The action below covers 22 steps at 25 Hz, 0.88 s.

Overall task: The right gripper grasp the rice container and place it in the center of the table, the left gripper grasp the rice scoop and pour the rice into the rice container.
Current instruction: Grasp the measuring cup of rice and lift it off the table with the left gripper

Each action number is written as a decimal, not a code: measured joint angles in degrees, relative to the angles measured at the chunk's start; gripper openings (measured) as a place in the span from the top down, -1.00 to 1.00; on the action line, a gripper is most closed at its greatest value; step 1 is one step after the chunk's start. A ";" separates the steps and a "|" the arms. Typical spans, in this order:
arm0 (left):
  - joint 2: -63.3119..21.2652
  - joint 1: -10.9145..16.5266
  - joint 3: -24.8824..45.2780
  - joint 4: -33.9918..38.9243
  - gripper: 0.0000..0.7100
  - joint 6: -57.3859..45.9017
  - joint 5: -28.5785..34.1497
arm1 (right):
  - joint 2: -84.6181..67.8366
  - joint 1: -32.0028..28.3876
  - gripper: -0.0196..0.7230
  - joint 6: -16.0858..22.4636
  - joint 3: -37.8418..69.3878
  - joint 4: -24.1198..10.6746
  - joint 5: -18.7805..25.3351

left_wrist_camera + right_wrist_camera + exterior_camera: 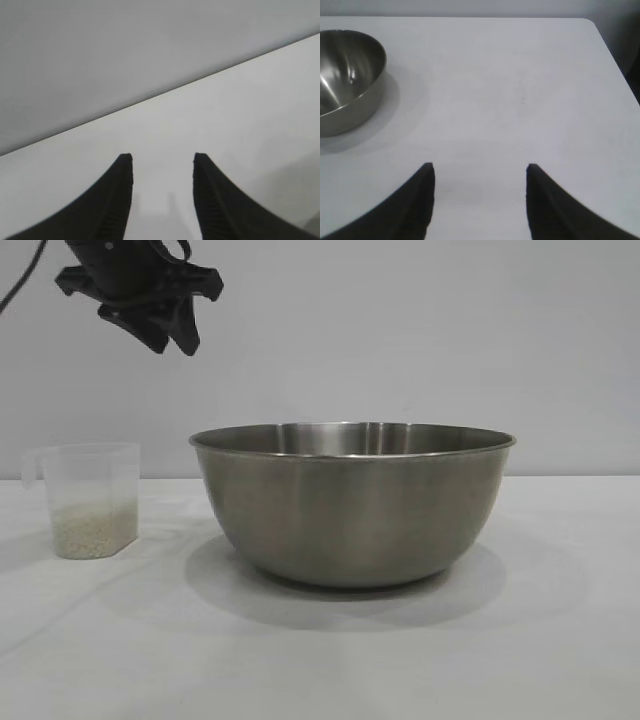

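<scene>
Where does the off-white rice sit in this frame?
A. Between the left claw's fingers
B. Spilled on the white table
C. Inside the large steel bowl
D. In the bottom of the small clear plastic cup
D: the off-white rice fills the bottom of the small clear plastic measuring cup, which stands on the white table beside the large stainless-steel bowl.

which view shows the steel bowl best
The exterior view: the steel bowl shows whole, side-on, standing on the table. The right wrist view catches only part of it at the frame's edge, with some of the inside. The left wrist view shows only a sliver, in the bottom right corner.
</scene>
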 joint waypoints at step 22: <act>-3.40 0.00 36.05 -16.72 0.22 6.84 -29.32 | 0.00 0.00 0.02 0.00 0.00 0.00 0.00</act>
